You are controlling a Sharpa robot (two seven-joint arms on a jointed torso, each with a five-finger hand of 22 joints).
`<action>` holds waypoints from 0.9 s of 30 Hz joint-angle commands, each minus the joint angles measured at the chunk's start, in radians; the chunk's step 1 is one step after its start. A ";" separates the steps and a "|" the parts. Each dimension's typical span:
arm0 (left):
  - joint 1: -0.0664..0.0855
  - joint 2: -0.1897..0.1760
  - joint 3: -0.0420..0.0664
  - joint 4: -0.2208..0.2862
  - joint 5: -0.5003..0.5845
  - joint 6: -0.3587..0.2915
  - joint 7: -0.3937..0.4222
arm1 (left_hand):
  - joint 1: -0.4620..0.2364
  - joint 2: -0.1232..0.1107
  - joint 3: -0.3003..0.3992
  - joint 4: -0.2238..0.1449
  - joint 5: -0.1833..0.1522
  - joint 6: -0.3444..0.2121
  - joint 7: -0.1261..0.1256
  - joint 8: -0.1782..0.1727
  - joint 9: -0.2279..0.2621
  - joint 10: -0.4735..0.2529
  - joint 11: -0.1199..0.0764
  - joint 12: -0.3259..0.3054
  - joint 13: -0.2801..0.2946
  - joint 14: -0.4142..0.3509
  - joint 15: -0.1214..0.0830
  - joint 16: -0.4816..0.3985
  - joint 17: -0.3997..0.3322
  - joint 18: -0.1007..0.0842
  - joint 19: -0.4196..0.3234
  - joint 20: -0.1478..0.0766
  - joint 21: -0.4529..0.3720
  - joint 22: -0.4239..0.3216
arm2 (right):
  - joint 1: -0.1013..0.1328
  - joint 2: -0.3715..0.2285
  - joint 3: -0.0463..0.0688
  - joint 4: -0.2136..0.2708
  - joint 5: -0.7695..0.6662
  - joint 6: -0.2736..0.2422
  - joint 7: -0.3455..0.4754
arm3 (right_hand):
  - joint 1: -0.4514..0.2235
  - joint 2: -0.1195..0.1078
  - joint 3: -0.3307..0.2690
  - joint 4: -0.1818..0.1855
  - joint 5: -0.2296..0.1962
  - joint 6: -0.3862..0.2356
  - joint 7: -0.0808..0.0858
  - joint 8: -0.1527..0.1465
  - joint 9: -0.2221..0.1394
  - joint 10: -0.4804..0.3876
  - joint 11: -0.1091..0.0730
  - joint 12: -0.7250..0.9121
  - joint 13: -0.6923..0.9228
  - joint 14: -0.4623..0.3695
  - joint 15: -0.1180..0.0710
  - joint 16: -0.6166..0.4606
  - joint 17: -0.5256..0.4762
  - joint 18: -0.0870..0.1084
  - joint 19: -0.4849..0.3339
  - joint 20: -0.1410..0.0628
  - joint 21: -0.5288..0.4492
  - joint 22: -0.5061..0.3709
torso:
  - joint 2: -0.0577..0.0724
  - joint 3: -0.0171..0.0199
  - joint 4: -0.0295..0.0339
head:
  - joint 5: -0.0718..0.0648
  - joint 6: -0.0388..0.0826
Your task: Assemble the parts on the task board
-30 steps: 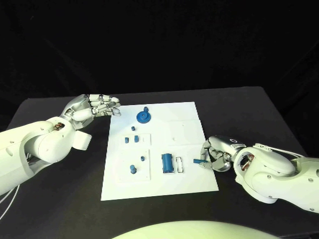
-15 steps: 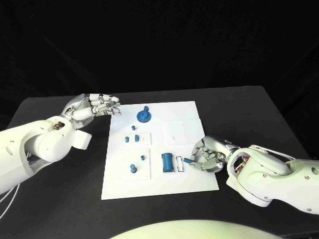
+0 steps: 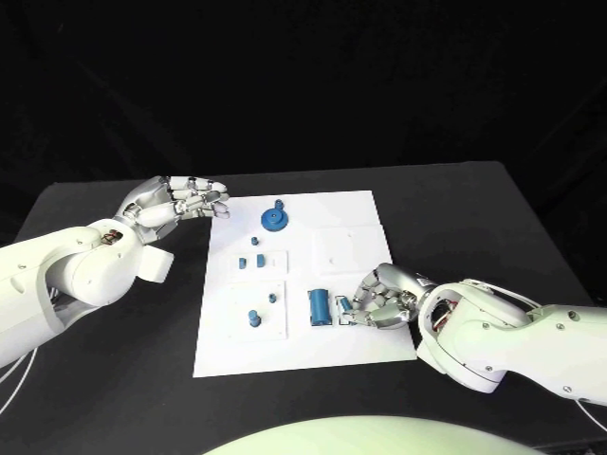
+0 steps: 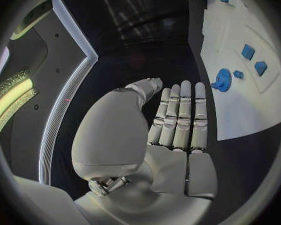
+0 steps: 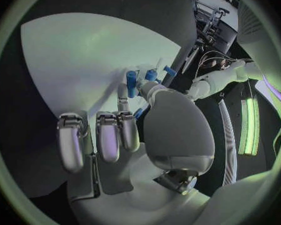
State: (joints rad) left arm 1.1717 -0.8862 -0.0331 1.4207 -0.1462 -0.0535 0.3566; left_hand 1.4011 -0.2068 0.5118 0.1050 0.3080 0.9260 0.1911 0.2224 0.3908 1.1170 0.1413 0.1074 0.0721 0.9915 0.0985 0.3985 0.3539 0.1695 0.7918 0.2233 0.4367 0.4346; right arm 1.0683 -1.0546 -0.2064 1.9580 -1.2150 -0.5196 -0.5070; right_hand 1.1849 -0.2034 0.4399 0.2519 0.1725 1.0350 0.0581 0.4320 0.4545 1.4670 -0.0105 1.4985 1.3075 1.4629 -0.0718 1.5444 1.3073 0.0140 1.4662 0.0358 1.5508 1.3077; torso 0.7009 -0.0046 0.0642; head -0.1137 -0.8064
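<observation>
Over the task board (image 3: pixel 352 204), the right robot hand (image 3: pixel 377 299) has moved inward.

Blue parts (image 3: pixel 278 222) on white task board (image 3: pixel 344 342), black table (image 3: pixel 112 379).

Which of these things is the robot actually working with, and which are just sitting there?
In the job: white board; blue pieces on it, such as the gear and the block; small blue piece at the right hand.

Just there: black table; left hand, fingers nearly straight, beside the board.
</observation>
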 commanded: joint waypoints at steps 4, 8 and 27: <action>-0.001 0.001 0.001 0.004 0.003 0.017 0.004 | -0.007 -0.002 0.001 0.004 0.002 -0.002 0.005 -0.005 0.001 0.002 0.005 -0.005 0.001 0.002 0.007 -0.005 0.001 0.011 0.005 0.005 -0.004 -0.001 | -0.003 0.012 0.000 -0.007 0.041 0.007 0.004 | -0.023 0.006 -0.014 0.016 -0.001 0.000 0.005 -0.006 -0.002 0.071 -0.001 0.006 0.214 0.095 -0.003 0.005 0.196 -0.010 0.100 -0.005 0.002 0.258 | 0.001 0.0010 -0.0006 | 0.001 0.001; -0.001 0.001 0.001 0.004 0.003 0.017 0.003 | -0.007 -0.001 0.001 0.004 0.002 -0.003 0.005 -0.005 0.001 0.001 0.005 -0.005 0.001 0.002 0.007 -0.007 0.003 0.010 0.006 0.005 -0.005 -0.002 | -0.003 0.017 0.000 -0.012 0.041 0.014 -0.003 | -0.041 0.011 -0.029 0.032 -0.001 0.000 0.006 -0.007 -0.001 0.071 -0.001 0.006 0.214 0.095 -0.003 0.005 0.196 -0.010 0.099 -0.004 0.000 0.258 | 0.000 0.0003 0.0002 | -0.001 0.000; -0.001 0.000 0.001 0.004 0.003 0.018 0.001 | -0.009 0.000 0.001 0.007 0.002 -0.003 0.006 -0.006 0.001 0.001 0.006 -0.006 0.001 0.001 0.008 -0.009 0.005 0.010 0.007 0.006 -0.008 -0.004 | -0.003 0.031 0.000 -0.016 0.041 0.019 0.001 | -0.089 0.022 -0.067 0.039 -0.003 0.002 0.007 -0.010 0.001 0.071 0.000 0.006 0.214 0.095 -0.002 0.005 0.195 -0.009 0.098 -0.003 -0.004 0.257 | 0.000 0.0000 -0.0004 | 0.002 -0.001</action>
State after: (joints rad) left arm 1.1716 -0.8866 -0.0331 1.4218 -0.1462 -0.0521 0.3534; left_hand 1.4011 -0.2068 0.5118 0.1050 0.3080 0.9260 0.1911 0.2224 0.3906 1.1170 0.1413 0.1074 0.0719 0.9915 0.0985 0.3938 0.3582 0.1695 0.7955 0.2270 0.4327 0.4323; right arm 1.0670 -1.0260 -0.2057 1.9398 -1.1740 -0.5177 -0.5128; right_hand 1.1027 -0.1802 0.3790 0.2913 0.1725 1.0342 0.0590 0.4256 0.4545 1.4670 -0.0104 1.5023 1.3074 1.4629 -0.0718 1.5443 1.3079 0.0140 1.4662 0.0359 1.5507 1.3074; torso 0.7009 -0.0041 0.0638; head -0.1114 -0.8076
